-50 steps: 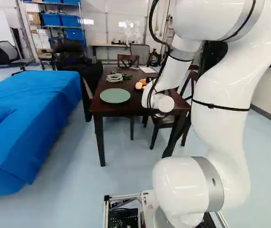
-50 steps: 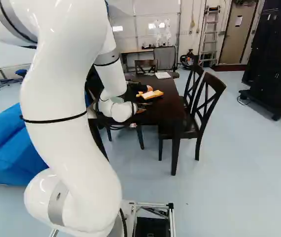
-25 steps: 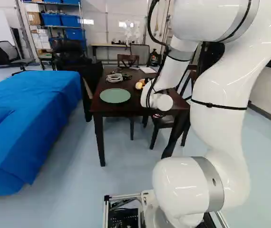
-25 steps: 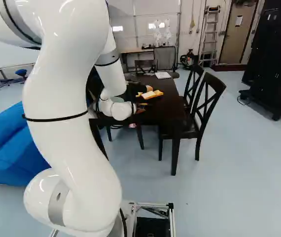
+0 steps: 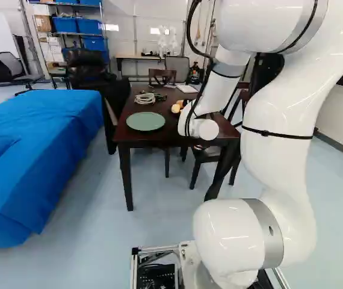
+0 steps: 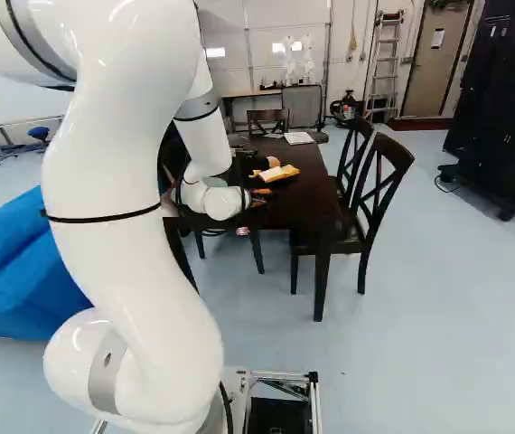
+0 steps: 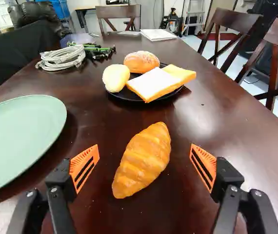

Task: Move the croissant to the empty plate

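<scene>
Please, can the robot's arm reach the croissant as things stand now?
Probably yes: the croissant lies on bare tabletop between the open gripper's fingers, and nothing visible blocks it.

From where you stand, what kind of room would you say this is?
Probably a robotics lab or workshop set up with mock home furniture: a dining table stands near a bed-like piece under a blue cover, with metal shelving of blue bins and a ladder behind.
</scene>
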Robot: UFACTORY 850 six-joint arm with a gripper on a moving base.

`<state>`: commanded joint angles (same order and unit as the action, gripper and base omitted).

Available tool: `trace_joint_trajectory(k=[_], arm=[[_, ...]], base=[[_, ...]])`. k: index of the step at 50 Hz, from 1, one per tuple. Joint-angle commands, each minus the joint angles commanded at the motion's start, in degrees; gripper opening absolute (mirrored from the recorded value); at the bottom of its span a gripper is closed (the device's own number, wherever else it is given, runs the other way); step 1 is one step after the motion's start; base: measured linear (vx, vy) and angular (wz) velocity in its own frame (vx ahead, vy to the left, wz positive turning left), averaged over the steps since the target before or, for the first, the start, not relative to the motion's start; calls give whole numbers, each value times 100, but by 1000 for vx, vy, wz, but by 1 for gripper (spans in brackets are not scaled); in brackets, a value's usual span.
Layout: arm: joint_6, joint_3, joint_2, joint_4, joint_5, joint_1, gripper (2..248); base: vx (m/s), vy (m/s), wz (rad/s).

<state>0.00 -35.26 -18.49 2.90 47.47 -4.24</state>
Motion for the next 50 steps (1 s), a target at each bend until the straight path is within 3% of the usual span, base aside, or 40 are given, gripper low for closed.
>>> trace_joint_trajectory(k=[50], arm=[[0, 0, 0, 0, 0, 0, 247]], base=[[0, 0, 0]])
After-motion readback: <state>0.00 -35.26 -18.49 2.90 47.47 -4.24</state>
